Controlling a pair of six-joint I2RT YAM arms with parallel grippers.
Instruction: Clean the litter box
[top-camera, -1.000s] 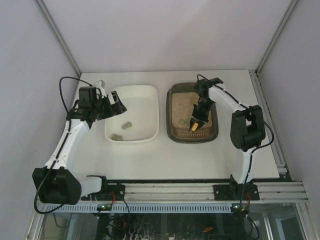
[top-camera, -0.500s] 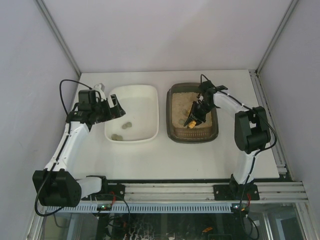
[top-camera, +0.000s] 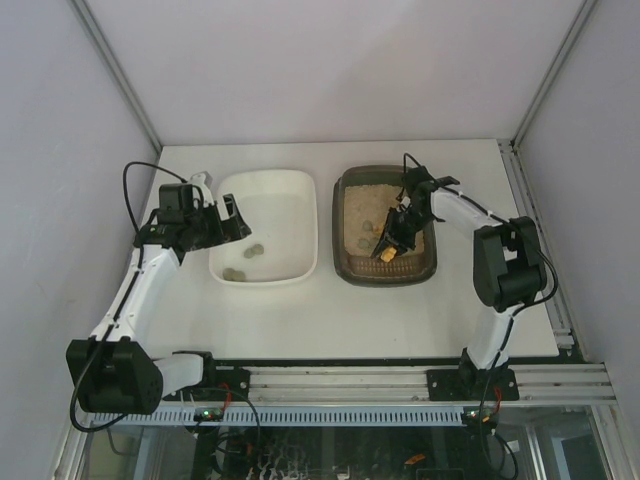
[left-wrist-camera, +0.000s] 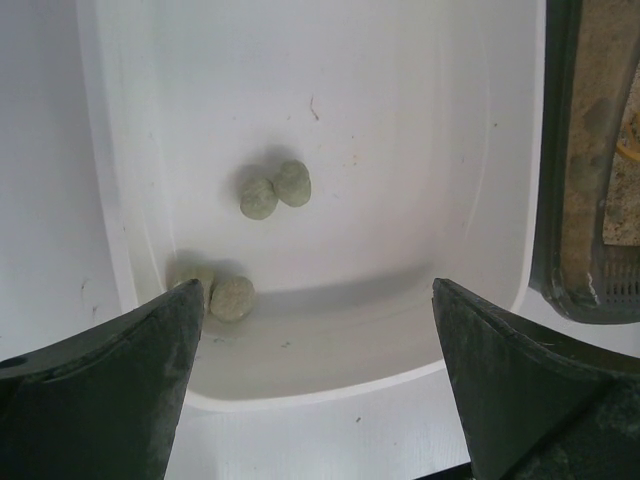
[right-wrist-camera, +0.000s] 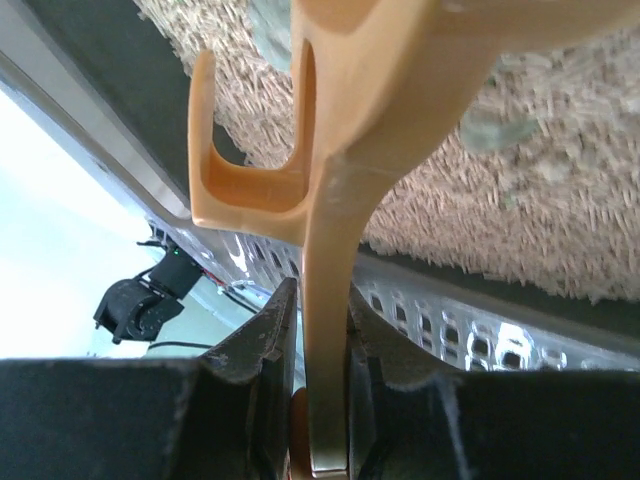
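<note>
Top external view gives me the table (top-camera: 400, 320), with the white tub (top-camera: 265, 278) on the left and the litter box (top-camera: 390, 277) just right of it, not touching. My left gripper (left-wrist-camera: 315, 300) hangs wide open and empty at the tub's left side. My right gripper (top-camera: 392, 240) is clamped tight on the scoop (right-wrist-camera: 330, 200) handle, head low over the litter. Four clumps (left-wrist-camera: 275, 190) lie in the tub, so I judge I'm mid-scoop. Next I must slide under a clump, lift level and carry it left.

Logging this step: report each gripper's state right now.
Left gripper: open, holding nothing, at the white tub.
Right gripper: shut on the orange scoop, over the litter box.
</note>
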